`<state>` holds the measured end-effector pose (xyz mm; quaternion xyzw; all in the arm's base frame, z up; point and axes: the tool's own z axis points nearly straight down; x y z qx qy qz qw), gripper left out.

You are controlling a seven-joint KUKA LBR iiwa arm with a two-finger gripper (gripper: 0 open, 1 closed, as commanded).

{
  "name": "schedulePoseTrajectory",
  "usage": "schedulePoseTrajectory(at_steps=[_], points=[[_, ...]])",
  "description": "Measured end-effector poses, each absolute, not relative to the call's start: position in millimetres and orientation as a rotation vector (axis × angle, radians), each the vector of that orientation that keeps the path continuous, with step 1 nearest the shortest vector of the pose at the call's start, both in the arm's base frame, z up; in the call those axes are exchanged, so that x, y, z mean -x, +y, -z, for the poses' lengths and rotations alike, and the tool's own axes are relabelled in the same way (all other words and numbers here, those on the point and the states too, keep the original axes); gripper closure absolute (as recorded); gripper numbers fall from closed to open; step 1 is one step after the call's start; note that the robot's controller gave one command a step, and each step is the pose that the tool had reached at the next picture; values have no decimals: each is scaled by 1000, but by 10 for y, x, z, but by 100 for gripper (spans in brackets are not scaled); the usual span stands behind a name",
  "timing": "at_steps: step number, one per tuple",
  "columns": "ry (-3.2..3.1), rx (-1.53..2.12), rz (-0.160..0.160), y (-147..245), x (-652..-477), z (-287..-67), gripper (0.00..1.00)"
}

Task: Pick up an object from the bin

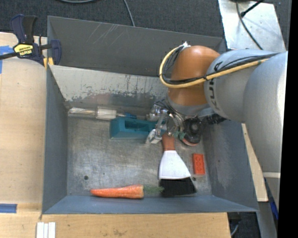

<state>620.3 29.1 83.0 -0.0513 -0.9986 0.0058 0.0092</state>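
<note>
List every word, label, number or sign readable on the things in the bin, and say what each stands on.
There are none to read.
The teal block, red brick, carrot and brush show no print, and neither do the walls of the bin.

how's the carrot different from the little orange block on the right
The carrot is long, round and tapered with a green end; the orange block is short, flat and rectangular. The carrot lies along the near wall of the bin, the block crosswise to it beside the brush. Both are orange and lie flat.
</note>
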Motion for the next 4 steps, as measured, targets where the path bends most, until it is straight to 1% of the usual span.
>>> schedulePoseTrajectory(at_steps=[2, 4], points=[[-3127, 162, -15, 288, -6198, -851, 100], [-3134, 160, -5, 306, -6181, -937, 100]])
